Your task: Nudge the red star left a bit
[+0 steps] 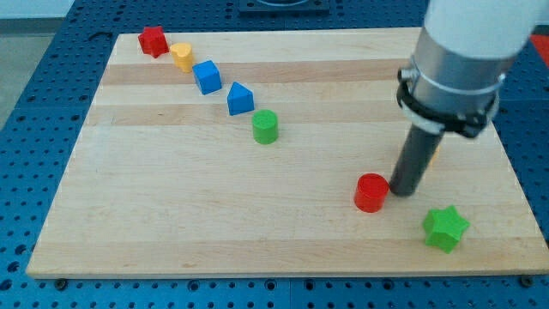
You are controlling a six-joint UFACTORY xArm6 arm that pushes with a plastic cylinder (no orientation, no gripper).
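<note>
One clawless rod; its tip [401, 193] sits beside the red cylinder [371, 192], well apart from the red star [153, 40]; next, reach the star's right side.

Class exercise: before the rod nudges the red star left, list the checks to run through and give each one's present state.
1. Red star in view, near the board's top left corner: ok.
2. My tip at the star's right side: not ok; it is far off, beside the red cylinder.
3. Room for the tip right of the star: not ok; the yellow block sits close there.
4. Board left of the star: ok, but little.
5. Tip clear of the red cylinder: cannot tell.
</note>
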